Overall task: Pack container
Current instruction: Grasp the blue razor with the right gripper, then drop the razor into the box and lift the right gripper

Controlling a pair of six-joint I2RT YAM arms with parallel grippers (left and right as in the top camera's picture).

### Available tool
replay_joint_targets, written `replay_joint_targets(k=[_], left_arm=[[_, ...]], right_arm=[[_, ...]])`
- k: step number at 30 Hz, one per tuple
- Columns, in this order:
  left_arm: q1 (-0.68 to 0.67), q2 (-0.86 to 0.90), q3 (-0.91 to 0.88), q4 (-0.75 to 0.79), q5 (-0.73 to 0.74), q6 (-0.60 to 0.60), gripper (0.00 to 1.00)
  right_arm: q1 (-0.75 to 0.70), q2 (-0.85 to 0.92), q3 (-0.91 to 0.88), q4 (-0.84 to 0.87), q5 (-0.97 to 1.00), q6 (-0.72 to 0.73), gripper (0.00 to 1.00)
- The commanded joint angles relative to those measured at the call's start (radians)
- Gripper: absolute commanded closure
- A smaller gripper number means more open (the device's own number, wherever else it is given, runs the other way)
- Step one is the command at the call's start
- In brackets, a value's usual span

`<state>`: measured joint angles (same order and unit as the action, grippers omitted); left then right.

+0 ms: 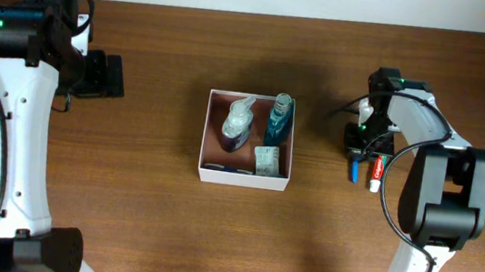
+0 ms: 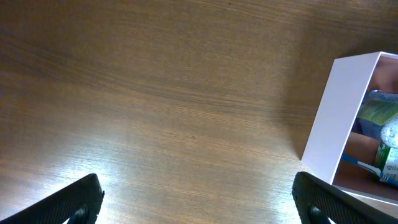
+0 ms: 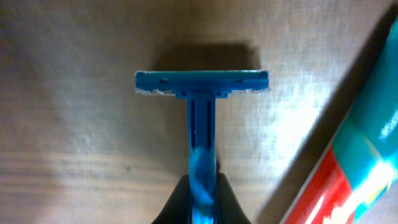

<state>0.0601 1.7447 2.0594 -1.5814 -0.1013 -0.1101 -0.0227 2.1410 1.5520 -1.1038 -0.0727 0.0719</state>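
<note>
Two dark fingertips (image 3: 178, 204) of the right gripper (image 3: 202, 190) are drawn narrow around the handle of a blue razor (image 3: 202, 83). The razor's flat head lies crosswise straight ahead of them, over the wooden table (image 3: 74, 124). A toothpaste tube (image 3: 354, 155), red, white and teal, lies slanted just beside the razor, off to one side of the fingertips and not touching them.

The left gripper (image 2: 205, 202) is spread wide. Its fingers (image 2: 74, 202) show at the two lower corners of its wrist view, with wood grain between them. The container (image 2: 341, 118) sits ahead of one of those fingers, apart from it, upright and open-topped. Seen from overhead, it holds a clear bottle (image 1: 239, 122), a blue bottle (image 1: 278, 119) and a small packet (image 1: 267, 161), all well apart from both grippers.
</note>
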Motion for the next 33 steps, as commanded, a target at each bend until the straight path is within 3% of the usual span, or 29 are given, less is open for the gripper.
replay_joint_targets(k=[1, 6, 10, 13, 16, 20, 25, 31, 33], left_arm=[[0.0, -0.016, 0.009, 0.001, 0.007, -0.009, 0.0], [0.0, -0.016, 0.009, 0.001, 0.007, -0.009, 0.01], [0.0, -0.016, 0.009, 0.001, 0.007, -0.009, 0.01], [0.0, -0.016, 0.009, 0.001, 0.007, -0.009, 0.0], [0.0, -0.016, 0.009, 0.001, 0.007, -0.009, 0.0], [0.0, -0.016, 0.009, 0.001, 0.007, -0.009, 0.0], [0.0, -0.016, 0.009, 0.001, 0.007, -0.009, 0.0], [0.0, -0.016, 0.009, 0.001, 0.007, -0.009, 0.0], [0.0, -0.016, 0.009, 0.001, 0.007, -0.009, 0.01]], right_arm=[[0.017, -0.129, 0.074, -0.048, -0.006, 0.042, 0.94], [0.138, -0.379, 0.188, -0.206, -0.006, 0.041, 0.95], [0.326, -0.571, 0.201, -0.288, -0.006, 0.036, 0.96], [0.518, -0.644, 0.201, -0.298, -0.006, -0.074, 0.96], [0.683, -0.63, 0.197, -0.284, -0.005, -0.225, 0.96], [0.765, -0.557, 0.17, -0.225, 0.0, -0.409, 0.96], [0.748, -0.418, 0.149, -0.151, 0.013, -0.65, 0.96], [0.712, -0.27, 0.149, -0.089, 0.015, -0.764, 0.96], [0.707, -0.235, 0.149, -0.084, 0.018, -0.816, 0.89]])
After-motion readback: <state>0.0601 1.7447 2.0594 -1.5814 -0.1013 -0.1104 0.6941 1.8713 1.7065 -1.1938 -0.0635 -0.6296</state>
